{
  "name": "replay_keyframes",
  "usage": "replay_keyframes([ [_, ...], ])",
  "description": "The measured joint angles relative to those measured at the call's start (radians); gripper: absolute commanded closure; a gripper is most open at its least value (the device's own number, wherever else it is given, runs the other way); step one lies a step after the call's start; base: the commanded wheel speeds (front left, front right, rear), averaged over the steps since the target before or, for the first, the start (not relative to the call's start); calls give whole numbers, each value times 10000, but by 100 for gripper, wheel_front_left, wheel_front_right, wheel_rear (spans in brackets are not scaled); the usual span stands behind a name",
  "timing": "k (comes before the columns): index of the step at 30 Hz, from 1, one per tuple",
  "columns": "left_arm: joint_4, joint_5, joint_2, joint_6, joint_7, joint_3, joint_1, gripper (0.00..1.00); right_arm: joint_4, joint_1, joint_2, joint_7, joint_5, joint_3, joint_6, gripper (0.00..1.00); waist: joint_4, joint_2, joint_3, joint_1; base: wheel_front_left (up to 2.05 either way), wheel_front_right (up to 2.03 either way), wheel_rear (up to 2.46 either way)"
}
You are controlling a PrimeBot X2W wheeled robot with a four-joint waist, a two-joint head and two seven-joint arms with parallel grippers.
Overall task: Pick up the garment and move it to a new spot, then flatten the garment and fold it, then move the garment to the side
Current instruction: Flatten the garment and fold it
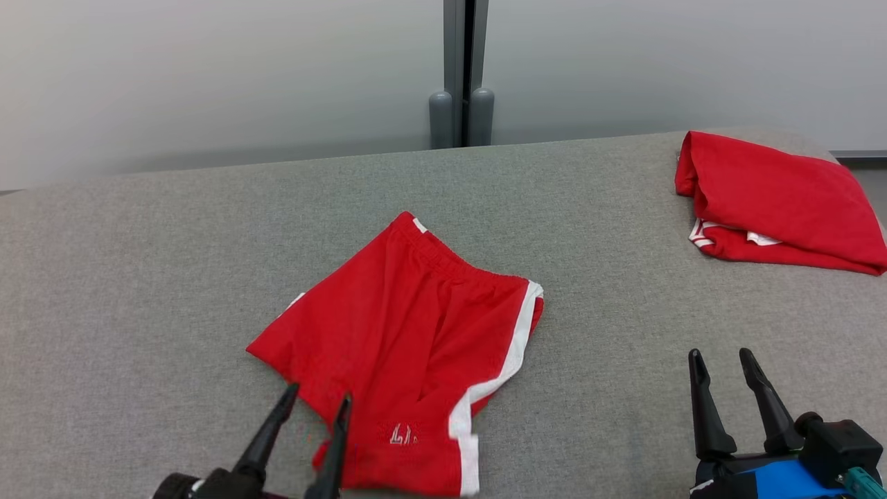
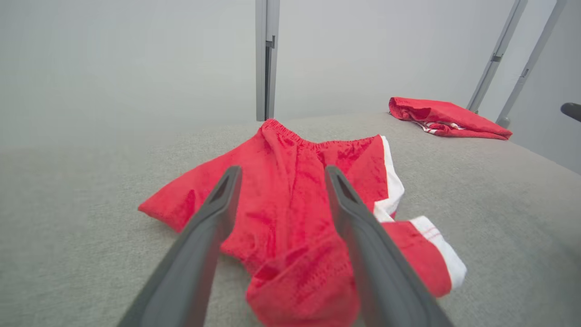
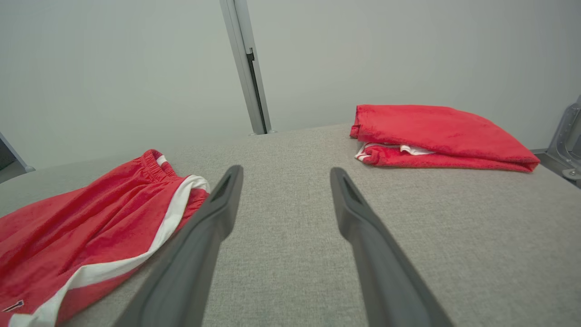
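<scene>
On grey table (image 1: 138,277) | red shorts (image 1: 409,333): likely light, limp, slick | I'd pinch waistband (image 1: 464,267) corners | left gripper (image 1: 317,395), right gripper (image 1: 721,356): both open, empty

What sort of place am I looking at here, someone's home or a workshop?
Probably a test lab, not a home: a grey fabric-covered table, plain partition panels, and just red shorts and a folded red garment laid out.

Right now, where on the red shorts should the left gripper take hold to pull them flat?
Probably the bunched near leg hem of the red shorts: it stands up in a fold off the grey surface, while the rest lies flat. Come down from the robot's side with the open left gripper, which hovers right over it.
</scene>
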Motion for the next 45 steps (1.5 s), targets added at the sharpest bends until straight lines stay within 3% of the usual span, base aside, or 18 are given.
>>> replay_keyframes([
  [6, -190, 59, -165, 0, 0, 1162, -848, 0, 4, -19, 0, 0, 0, 69, 0, 0, -147, 0, 74, 0, 0, 0, 0],
  [12, 458, 165, -121, 0, 0, 1858, -1756, 0, 15, -71, 0, 0, -2, 113, 0, 0, -398, 0, 295, 1, 0, 0, 0],
  [21, 2725, 163, -23, 0, -4, 2403, -2705, 0, 42, -249, 0, 0, 4, 138, 2, 0, -688, 0, 617, 1, 0, 0, 0],
  [31, 5680, -270, -6, 0, -10, 1894, -3463, 0, 123, -289, 0, 0, 2, 194, 0, 0, -803, 0, 667, 1, 0, 0, 0],
  [44, 8297, -897, 203, 0, 311, 589, -4879, 0, 171, -399, 0, 0, -79, 282, 0, 0, -833, 0, 720, -1, 0, 0, 0],
  [45, 8462, -995, 201, 0, 328, 491, -5029, 13, 178, -406, 0, 0, -81, 284, 0, 0, -852, 0, 720, 0, 0, 0, 0],
])
